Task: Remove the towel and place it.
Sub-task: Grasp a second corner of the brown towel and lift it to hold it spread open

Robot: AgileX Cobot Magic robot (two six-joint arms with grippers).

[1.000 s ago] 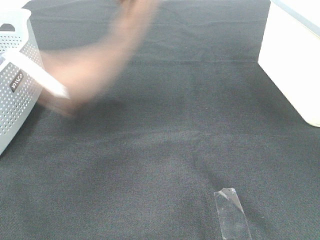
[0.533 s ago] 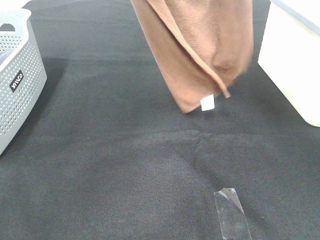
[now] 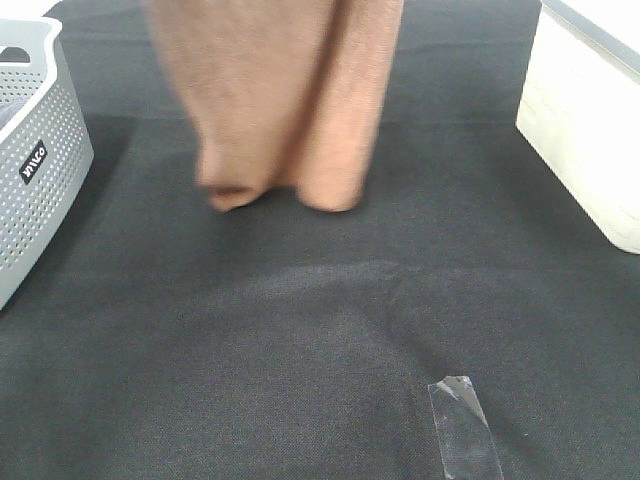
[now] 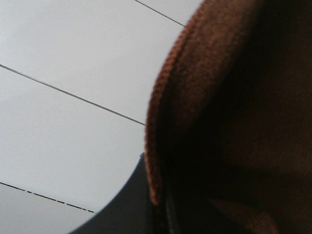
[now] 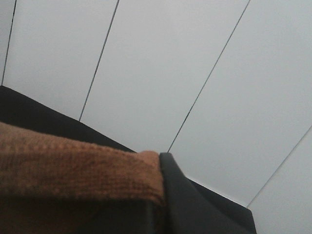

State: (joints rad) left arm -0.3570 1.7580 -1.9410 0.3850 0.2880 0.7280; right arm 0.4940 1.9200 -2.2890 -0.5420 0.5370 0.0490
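The brown towel (image 3: pixel 280 100) hangs down from above the frame over the far middle of the black table cloth (image 3: pixel 300 340), folded into two blurred lobes whose lower ends hover just above the cloth. Neither gripper shows in the exterior high view. In the left wrist view the towel (image 4: pixel 234 112) fills about the right half of the picture and runs into my left gripper (image 4: pixel 158 214), which is shut on it. In the right wrist view a stitched towel edge (image 5: pixel 73 165) lies pinched against the black finger of my right gripper (image 5: pixel 163 200), which is shut on it. Both wrist views look up at a white panelled ceiling.
A grey perforated basket (image 3: pixel 35 170) stands at the left edge of the table. A white box (image 3: pixel 585 130) sits at the far right. A strip of clear tape (image 3: pixel 463 425) lies on the cloth near the front.
The towel swung out of the basket area to the right, then back toward the left. Its white tag, visible half a second ago, no longer shows. The basket has settled.
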